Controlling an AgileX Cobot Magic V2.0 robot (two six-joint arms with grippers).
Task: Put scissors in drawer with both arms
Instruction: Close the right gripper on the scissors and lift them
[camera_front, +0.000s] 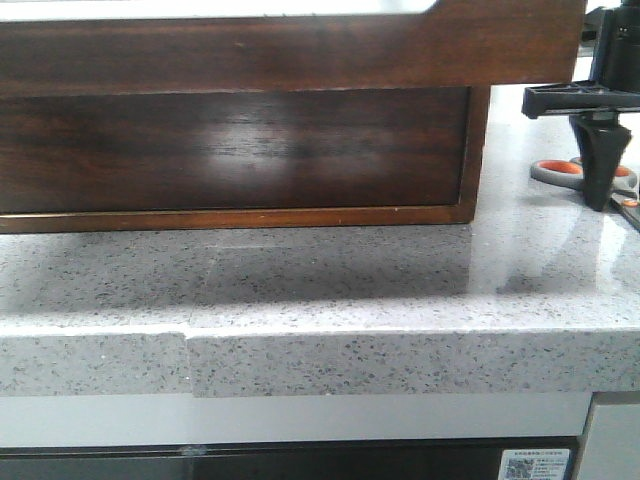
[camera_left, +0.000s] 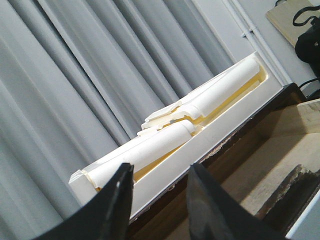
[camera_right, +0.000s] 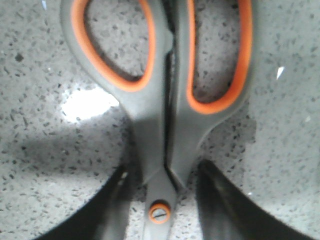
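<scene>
The scissors lie flat on the counter at the far right, grey with orange-lined loops. In the right wrist view the scissors run between my fingers, orange pivot spot low down. My right gripper is down on them and open, one finger on each side of the neck near the pivot. The drawer is the dark brown band across the top of the front view. My left gripper is open and empty over the drawer's dark rim. It does not show in the front view.
A taller dark wooden front stands below the drawer on the speckled grey stone counter, whose front edge runs across the front view. A white box of paper rolls lies behind the drawer, before grey curtains.
</scene>
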